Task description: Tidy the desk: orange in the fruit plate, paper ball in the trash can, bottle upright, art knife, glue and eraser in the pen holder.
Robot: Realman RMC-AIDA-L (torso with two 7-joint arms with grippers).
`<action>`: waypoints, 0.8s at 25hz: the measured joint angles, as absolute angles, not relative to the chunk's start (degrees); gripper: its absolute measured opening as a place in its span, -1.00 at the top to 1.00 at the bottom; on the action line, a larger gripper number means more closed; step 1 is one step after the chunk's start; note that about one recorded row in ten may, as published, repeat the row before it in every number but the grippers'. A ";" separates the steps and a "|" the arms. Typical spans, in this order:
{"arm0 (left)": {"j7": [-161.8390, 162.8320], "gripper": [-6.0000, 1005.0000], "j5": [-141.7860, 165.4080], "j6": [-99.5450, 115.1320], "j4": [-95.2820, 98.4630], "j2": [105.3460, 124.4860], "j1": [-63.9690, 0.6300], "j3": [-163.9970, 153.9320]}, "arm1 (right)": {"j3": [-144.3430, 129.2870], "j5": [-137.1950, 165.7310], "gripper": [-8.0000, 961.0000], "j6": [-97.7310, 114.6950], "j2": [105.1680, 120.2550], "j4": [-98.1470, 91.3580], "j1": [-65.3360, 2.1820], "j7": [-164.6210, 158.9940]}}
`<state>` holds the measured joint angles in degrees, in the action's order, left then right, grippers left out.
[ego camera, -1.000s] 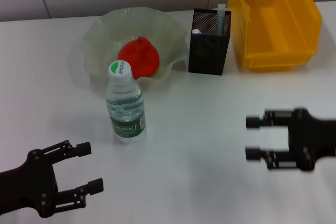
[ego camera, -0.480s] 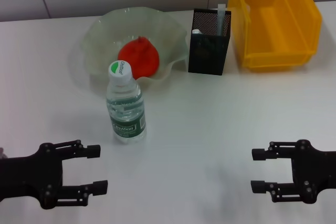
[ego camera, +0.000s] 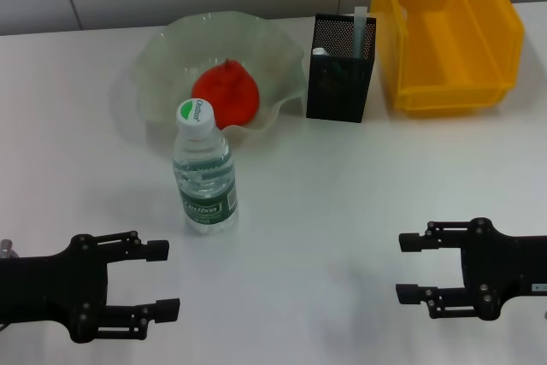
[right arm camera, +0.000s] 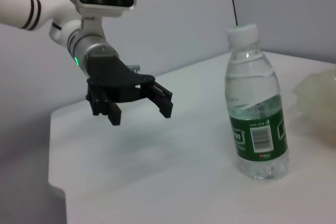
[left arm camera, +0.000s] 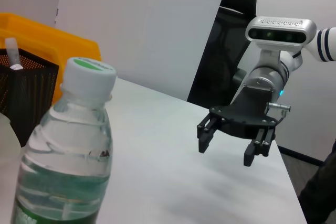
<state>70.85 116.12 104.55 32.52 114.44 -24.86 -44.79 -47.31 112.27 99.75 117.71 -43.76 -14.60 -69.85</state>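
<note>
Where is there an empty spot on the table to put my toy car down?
The biggest bare patch of table lies between the bottle and the right pincer, in front of the pen holder. Another is left of the bottle, ahead of the left pincer. The back is crowded: fruit plate, pen holder, yellow bin.

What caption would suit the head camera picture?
Both open claws, left and right, hover over the desk near an upright bottle.
</note>
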 joint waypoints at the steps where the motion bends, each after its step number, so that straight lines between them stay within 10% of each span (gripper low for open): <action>1: 70.80 -0.61 116.13 104.55 32.52 114.47 -24.76 -44.78 | -47.20 112.66 -0.43 99.58 117.89 -43.74 -14.84 -69.84; 20: 70.67 -0.61 116.20 104.32 32.78 114.43 -24.28 -44.56 | -47.37 113.12 -0.43 98.02 118.85 -43.07 -16.38 -69.78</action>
